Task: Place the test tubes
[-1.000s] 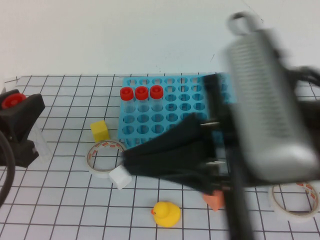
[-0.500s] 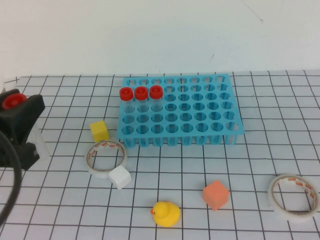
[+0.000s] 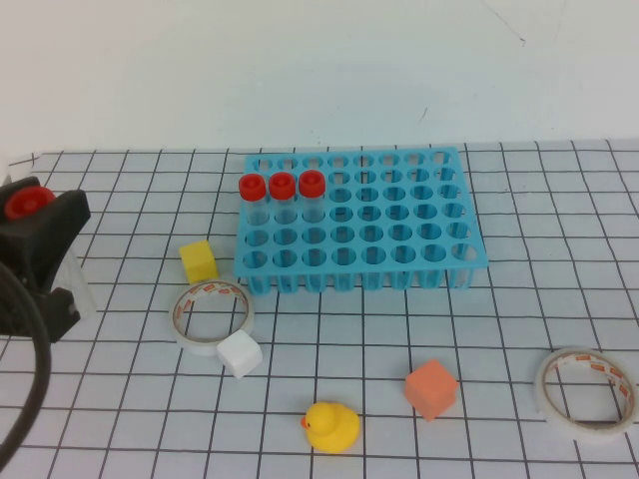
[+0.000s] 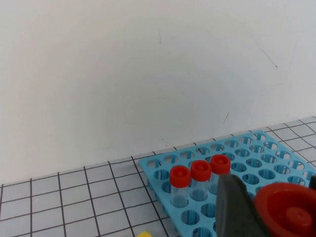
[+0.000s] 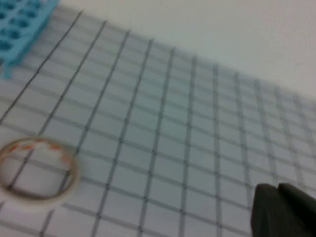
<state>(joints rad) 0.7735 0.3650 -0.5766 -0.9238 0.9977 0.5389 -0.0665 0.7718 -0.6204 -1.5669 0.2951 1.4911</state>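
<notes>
At the far left edge of the gridded tabletop (image 3: 519, 299), the left claw (image 3: 45, 235) sat low, its black body partly cut off by the frame and a dark cable curving down below it. It was grasping a test tube (image 3: 27, 200) by the top. The tube's red cap stood between the dark fingers (image 4: 236, 207), and its clear body slanted down toward the tabletop, faint and hard to make out. In the left wrist view the cap (image 4: 289, 210) filled the corner, partly cut off.

To the right lay a yellow cube (image 3: 199, 261). In front of it was a tape ring (image 3: 211, 316) with a white cube (image 3: 240, 354) touching its near edge.

Next came the blue rack (image 3: 399, 225), a flat grid of round holes standing at the middle of the tabletop. Three test tubes (image 3: 284, 197) with red caps stood upright side by side in its second row from the back, at the rack's left end. The other holes showed only blue.

In front of the rack sat a yellow rubber duck (image 3: 332, 427) and an orange cube (image 3: 431, 389). Well to their right lay a second tape ring (image 3: 586, 394).

The right claw (image 5: 284, 210) was out of the high view. In the blurred right wrist view, only its dark tips showed, clenched together with nothing between them. They were above the tabletop, apart from the second tape ring and far from the rack's corner.
</notes>
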